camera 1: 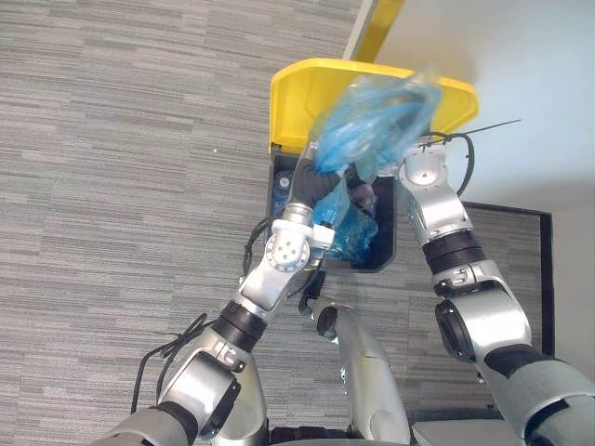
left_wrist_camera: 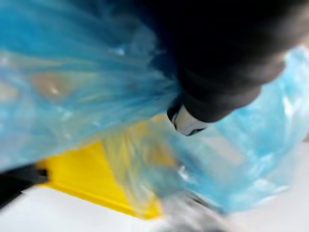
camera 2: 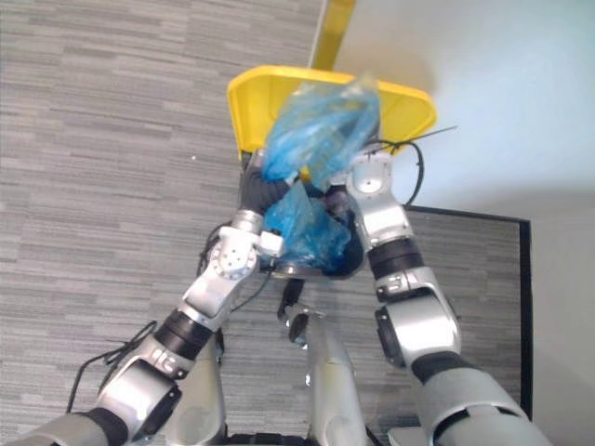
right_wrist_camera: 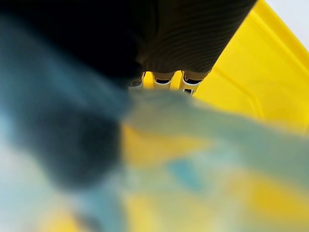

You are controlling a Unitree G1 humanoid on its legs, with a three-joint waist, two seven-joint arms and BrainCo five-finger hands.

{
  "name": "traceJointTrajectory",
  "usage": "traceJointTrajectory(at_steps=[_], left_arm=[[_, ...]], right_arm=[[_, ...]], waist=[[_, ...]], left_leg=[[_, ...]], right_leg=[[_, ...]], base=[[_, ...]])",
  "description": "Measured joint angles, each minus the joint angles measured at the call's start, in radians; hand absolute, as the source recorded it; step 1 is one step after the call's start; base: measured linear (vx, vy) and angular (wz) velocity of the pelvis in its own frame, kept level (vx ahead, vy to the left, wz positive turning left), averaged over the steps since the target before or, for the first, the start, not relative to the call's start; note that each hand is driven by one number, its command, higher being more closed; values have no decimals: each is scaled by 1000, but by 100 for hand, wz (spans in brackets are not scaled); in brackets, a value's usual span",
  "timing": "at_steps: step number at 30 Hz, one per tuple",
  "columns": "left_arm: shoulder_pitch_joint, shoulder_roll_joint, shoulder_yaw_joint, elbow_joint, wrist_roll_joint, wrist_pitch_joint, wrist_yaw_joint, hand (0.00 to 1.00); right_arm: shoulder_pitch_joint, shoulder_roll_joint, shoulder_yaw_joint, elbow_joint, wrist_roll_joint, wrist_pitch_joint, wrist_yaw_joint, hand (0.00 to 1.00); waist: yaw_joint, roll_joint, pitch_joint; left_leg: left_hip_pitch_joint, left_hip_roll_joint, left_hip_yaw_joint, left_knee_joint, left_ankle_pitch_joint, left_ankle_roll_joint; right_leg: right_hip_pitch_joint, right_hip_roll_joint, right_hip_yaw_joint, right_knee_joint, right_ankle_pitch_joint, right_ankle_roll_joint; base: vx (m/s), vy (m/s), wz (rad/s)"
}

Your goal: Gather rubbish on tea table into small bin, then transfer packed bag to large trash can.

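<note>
On the left lies grey striped carpet floor point(camera 1: 121, 167). My left arm reaches from the near left toward the middle of the scene, and my left hand point(camera 1: 321, 192) sits at the waist of the blue translucent plastic rubbish bag point(camera 1: 372, 121). In the left wrist view the bag's folds run together into the dark cover of that hand, and one pale fingertip point(left_wrist_camera: 186, 122) curls against the plastic, so the left hand is clamped on the bag.

The bag is bunched in two parts. The upper part billows above and to the right of my left hand, in front of the lid. The lower part hangs just right of the hand and dips into the mouth of the large dark trash can point(camera 1: 386, 253). The can stands on the carpet against the far wall, with its yellow flip lid point(camera 1: 302, 93) raised behind the bag. I cannot tell whether the bag's underside touches anything inside the can.

To the right, my right arm reaches in from the near right, with the wrist beside the right edge of the bag. My right hand point(right_wrist_camera: 188, 34) is over the yellow lid, and short fingers point(right_wrist_camera: 163, 78) show past the ribbed cover with blurred blue plastic across them. I cannot tell whether that hand grips the bag or merely rests against it. Further right is the plain white wall point(camera 1: 521, 65).
</note>
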Motion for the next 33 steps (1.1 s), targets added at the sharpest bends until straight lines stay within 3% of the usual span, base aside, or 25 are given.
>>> traceJointTrajectory(at_steps=[6,10,11,18,28,33], left_arm=[[-91,6,40,152,47,26,-4,100],[-92,5,65,241,65,54,-21,100],[-93,5,77,256,65,61,-25,0],[-117,5,115,344,87,66,-48,0],[-132,0,154,395,265,105,-49,0],[-117,-7,153,401,299,108,-49,0]], right_arm=[[-45,2,0,-35,1,8,-2,0],[-81,4,1,-43,1,8,-4,0],[-91,4,1,-43,1,8,-4,0],[-126,22,17,-44,1,7,-10,0],[-137,23,23,-42,1,8,-8,0],[-126,28,49,-31,0,22,6,0]], waist=[[-12,-23,26],[-23,-21,39],[-26,-22,46],[-44,-18,55],[-48,-13,56],[-50,0,60]], left_leg=[[-67,16,-1,53,-17,6],[-97,16,3,64,-20,12],[-101,17,4,69,-22,13],[-108,18,25,74,-30,12],[-105,11,26,77,-33,17],[-61,-3,29,59,-27,13]], right_leg=[[-49,12,9,-3,22,5],[-75,14,13,-6,30,2],[-79,15,14,-4,30,2],[-107,14,31,14,32,-2],[-114,2,40,33,28,0],[-76,-8,45,30,27,0]], base=[[-108,19,-10],[-78,12,-6],[-68,18,-6],[-43,10,-8],[-57,-14,1],[-71,-12,4]])
